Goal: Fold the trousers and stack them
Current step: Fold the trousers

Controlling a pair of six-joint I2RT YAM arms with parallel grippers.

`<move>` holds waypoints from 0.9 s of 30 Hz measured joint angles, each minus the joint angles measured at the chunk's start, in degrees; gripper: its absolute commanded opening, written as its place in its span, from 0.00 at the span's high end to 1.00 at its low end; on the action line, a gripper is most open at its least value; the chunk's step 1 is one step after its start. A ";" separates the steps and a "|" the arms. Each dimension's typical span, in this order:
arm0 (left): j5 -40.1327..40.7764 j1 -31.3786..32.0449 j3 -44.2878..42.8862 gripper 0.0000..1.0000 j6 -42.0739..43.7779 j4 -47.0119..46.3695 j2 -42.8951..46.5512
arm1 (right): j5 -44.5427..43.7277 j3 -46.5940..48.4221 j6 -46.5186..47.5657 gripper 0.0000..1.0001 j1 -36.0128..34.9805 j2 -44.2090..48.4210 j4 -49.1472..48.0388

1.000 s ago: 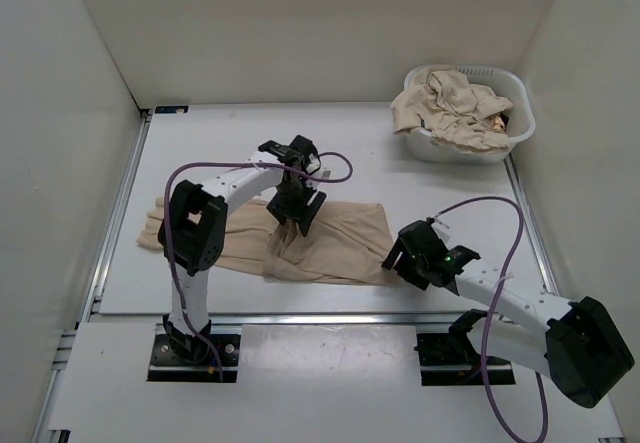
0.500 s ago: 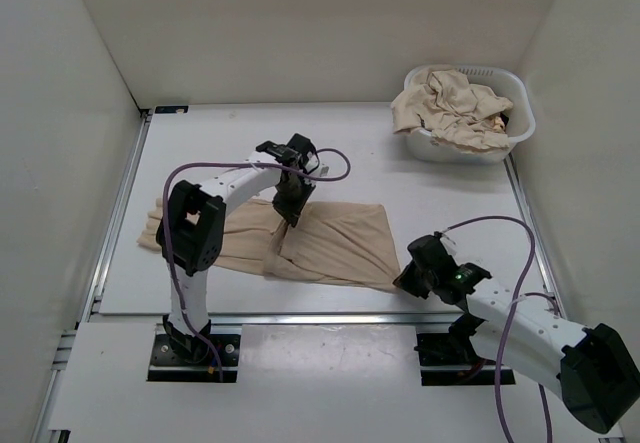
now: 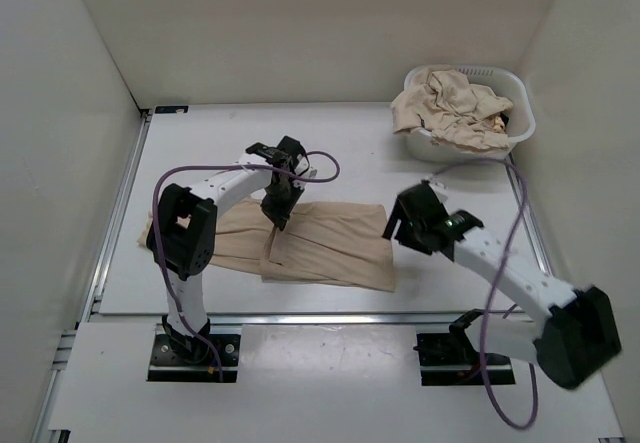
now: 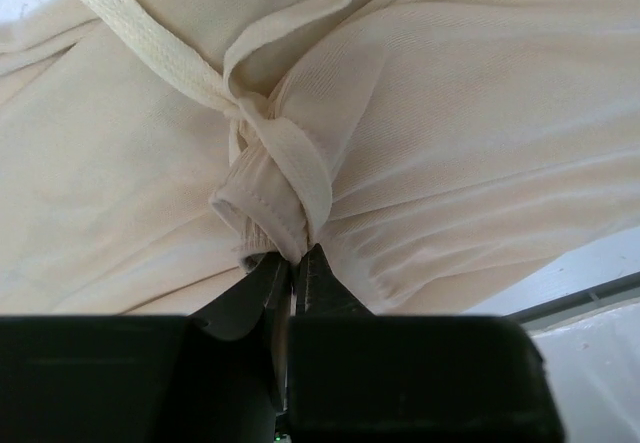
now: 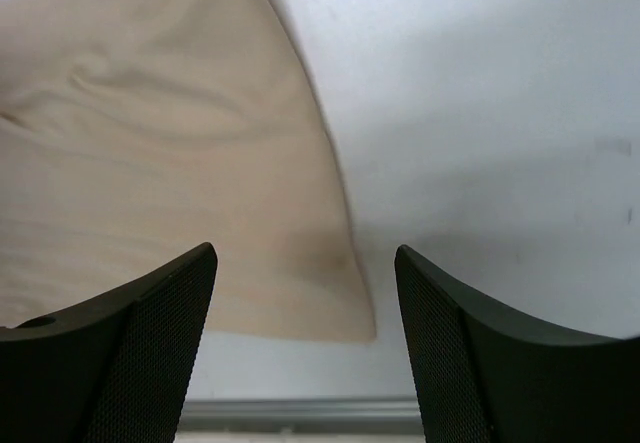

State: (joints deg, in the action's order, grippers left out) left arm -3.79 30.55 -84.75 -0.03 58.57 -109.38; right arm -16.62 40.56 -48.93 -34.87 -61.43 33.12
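Trousers (image 3: 330, 243) — left claw (image 4: 292, 263) pinches a cloth fold, right claw (image 5: 303, 258) spread over their corner.

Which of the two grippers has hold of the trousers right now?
The left gripper: it is pinched shut on a fold of the trousers, while the right gripper hangs open above their corner, holding nothing.
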 measured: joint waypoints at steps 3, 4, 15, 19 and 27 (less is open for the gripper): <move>0.00 -0.13 1.16 0.86 0.02 0.15 0.17 | -1.70 11.26 4.52 0.23 0.85 -13.09 -0.81; 0.02 -0.22 1.53 0.86 0.02 0.09 0.26 | -2.19 13.94 5.40 0.22 1.07 -16.83 -0.98; -0.11 -2.36 2.80 0.86 0.00 0.11 0.85 | -0.09 19.54 9.35 0.22 4.31 -31.91 -2.93; -0.11 -2.58 2.80 0.86 0.02 0.02 0.85 | 2.27 19.54 9.70 0.39 6.80 -35.28 -6.91; 0.00 -2.91 1.57 0.85 0.00 -0.74 0.81 | 8.94 19.63 7.37 1.00 9.94 -40.00 -13.53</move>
State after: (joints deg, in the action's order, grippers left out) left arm -3.79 27.64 -83.18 -0.03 57.82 -108.57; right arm -7.68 60.18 -41.56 -24.93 -101.43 19.59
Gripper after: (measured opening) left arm 0.165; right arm 0.037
